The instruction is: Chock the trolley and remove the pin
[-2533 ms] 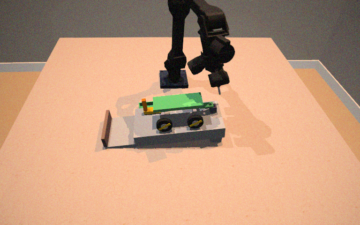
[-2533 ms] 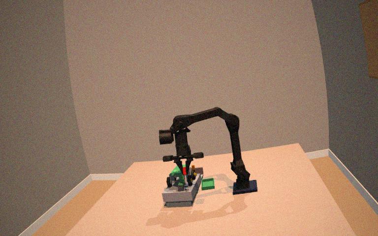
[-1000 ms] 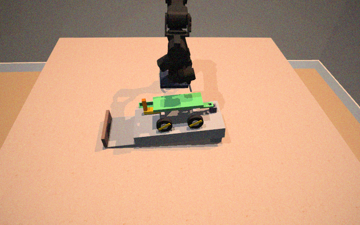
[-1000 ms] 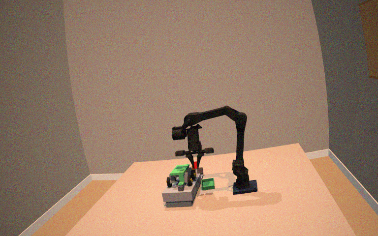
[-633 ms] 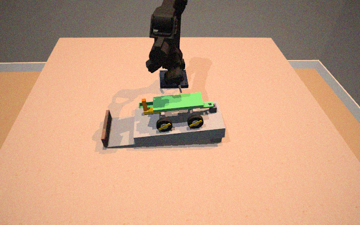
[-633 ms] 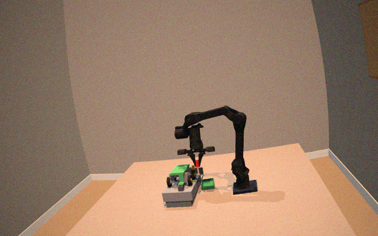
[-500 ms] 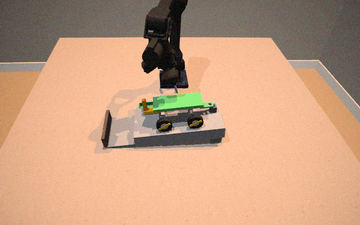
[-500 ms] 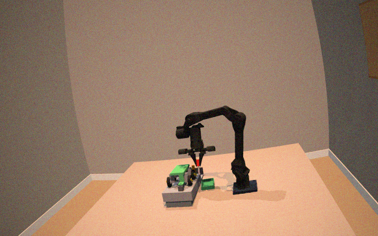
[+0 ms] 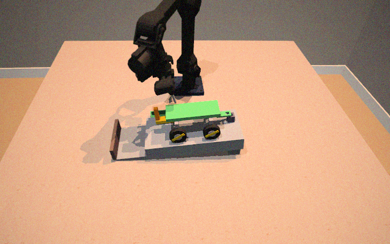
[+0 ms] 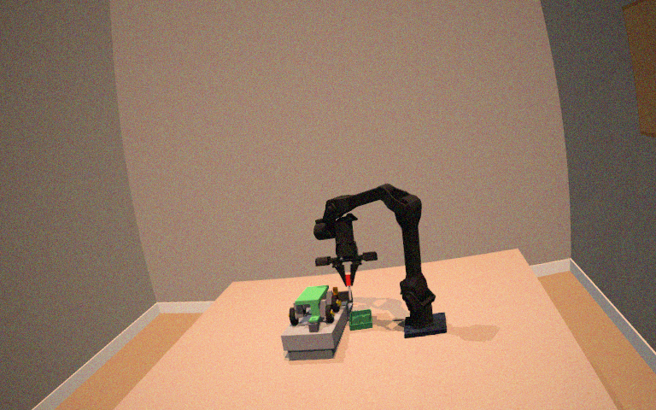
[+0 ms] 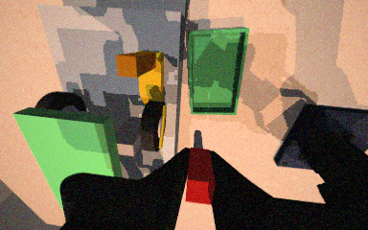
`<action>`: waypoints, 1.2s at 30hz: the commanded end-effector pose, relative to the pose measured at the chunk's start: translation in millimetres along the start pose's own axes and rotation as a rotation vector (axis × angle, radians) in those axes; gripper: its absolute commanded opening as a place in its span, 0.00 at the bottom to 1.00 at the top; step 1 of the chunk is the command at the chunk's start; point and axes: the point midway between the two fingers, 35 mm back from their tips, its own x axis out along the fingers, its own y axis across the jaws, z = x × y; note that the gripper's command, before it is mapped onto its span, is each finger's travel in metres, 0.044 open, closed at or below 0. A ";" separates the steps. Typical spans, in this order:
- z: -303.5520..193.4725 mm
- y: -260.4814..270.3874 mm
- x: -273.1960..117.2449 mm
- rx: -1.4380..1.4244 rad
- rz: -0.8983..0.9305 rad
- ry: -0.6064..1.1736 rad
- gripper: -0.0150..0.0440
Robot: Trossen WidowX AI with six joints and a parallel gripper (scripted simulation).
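Observation:
My gripper (image 10: pixel 348 282) (image 11: pixel 198 154) is shut on the red head of the stop pin (image 10: pixel 348 279) (image 11: pixel 200 192). The grey shaft points down, clear of the ramp, and shows in the top view below the fingers. The trolley (image 9: pixel 192 110) (image 10: pixel 312 294) (image 11: pixel 67 149) stands on the ramp (image 9: pixel 195 150) (image 10: pixel 307 342). The chock (image 9: pixel 156 113) (image 10: pixel 335 290) (image 11: pixel 151 83) sits at the downhill side of the lower wheel nearest the arm, seemingly touching it; its rubber base is hard to see. The green tray (image 10: pixel 361 326) (image 11: pixel 243 62) lies beside the ramp, ahead of the pin in the wrist view.
A brown end board (image 9: pixel 116 139) stands at the ramp's foot. A dark bracket (image 9: pixel 230 117) (image 10: pixel 313 327) stands at its uphill end, by the trolley's holed green tab. The arm's dark base (image 10: pixel 425 330) (image 11: pixel 291 150) is beyond the tray from the ramp.

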 end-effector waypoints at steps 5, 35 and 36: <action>22.8 -1.2 -1.0 -0.002 -0.007 -0.004 0.25; 16.9 -1.9 0.6 0.829 0.071 -0.160 0.25; 16.7 -1.9 0.6 0.859 0.075 -0.165 0.25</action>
